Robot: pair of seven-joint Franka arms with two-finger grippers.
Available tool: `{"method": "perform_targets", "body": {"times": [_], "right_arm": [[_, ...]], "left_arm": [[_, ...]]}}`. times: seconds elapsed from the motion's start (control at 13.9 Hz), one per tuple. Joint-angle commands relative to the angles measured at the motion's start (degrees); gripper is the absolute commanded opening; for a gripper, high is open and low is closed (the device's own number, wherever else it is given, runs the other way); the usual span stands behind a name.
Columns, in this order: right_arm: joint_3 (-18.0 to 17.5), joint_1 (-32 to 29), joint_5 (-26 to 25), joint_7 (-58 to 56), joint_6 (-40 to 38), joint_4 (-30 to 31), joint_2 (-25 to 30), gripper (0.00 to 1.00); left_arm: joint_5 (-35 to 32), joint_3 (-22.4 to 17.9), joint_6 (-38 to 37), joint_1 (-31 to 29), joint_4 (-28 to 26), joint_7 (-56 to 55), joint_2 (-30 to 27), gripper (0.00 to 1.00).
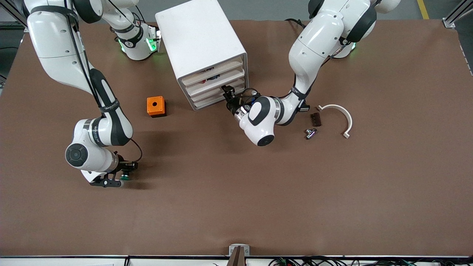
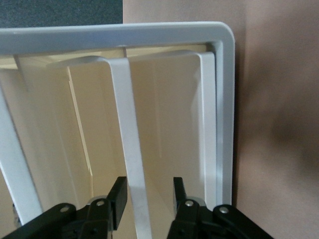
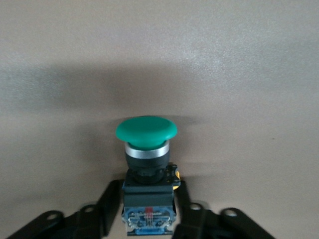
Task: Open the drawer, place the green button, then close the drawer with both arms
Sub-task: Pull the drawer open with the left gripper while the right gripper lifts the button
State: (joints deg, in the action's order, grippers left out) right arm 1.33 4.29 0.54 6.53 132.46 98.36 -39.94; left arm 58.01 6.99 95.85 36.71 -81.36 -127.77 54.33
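button (image 3: 146, 130): green cap, black body, sits between right tool's fingers (image 3: 112, 199), pads against its body; cap points away from wrist; low over bare desk (image 1: 236, 207), can't tell if it touches.
right tool (image 1: 123, 174): clenched on button, well apart from cabinet, toward right arm's end of desk.
left tool (image 1: 230, 96): right at cabinet front; fingers (image 2: 117, 196) straddle a white drawer-front strip, w/ gap each side, so released, not gripping.
cabinet (image 1: 201, 44): white, several drawers, directly ahead of left tool; drawers look shut or nearly so, upper one shows some dark bits inside.
step in hand: drawer opening, left arm lined up on handle; right arm waits w/ button. My read: early, nothing in drawer yet.
next move needs: left tool to pinch strip firmly, pull straight out along drawer slide; skewed pull could jam drawer or drag cabinet. Then right arm carries button over open drawer.
orange box (image 1: 156, 106): betw right tool & cabinet, untouched.
other bits: white curved clip (image 1: 342, 112), dark small part (image 1: 316, 119), silvery metal part (image 1: 310, 133), all beside left arm's wrist, toward left arm's end.
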Motion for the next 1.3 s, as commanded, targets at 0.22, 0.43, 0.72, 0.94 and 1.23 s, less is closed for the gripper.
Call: {"method": "perform_targets", "body": {"times": [0.22,0.43,0.72,0.94,1.23], "right_arm": [[0.16,0.1,0.34,0.86,-1.49,0.78,1.62,0.23],[0.07,0.54,0.34,1.38,-6.66,0.25,4.77,0.23],[0.07,3.96,-0.54,10.15,-20.09,-1.68,10.57,0.24],[-0.01,8.79,-0.63,20.15,-29.59,-3.35,14.26,0.24],[-0.45,17.3,0.34,38.87,-39.63,-9.06,14.8,0.24]], "left_arm": [[0.19,-0.74,-0.4,1.44,1.99,0.68,1.13,0.0],[-0.88,-2.15,-0.57,0.21,2.35,2.69,1.13,0.0],[-0.62,-5.84,-2.51,-2.93,4.02,8.84,1.13,0.0],[-0.18,-5.76,-2.33,-8.3,4.63,16.92,1.3,0.0],[-0.27,-6.55,-2.16,-11.03,4.72,21.32,1.3,0.41]]}}
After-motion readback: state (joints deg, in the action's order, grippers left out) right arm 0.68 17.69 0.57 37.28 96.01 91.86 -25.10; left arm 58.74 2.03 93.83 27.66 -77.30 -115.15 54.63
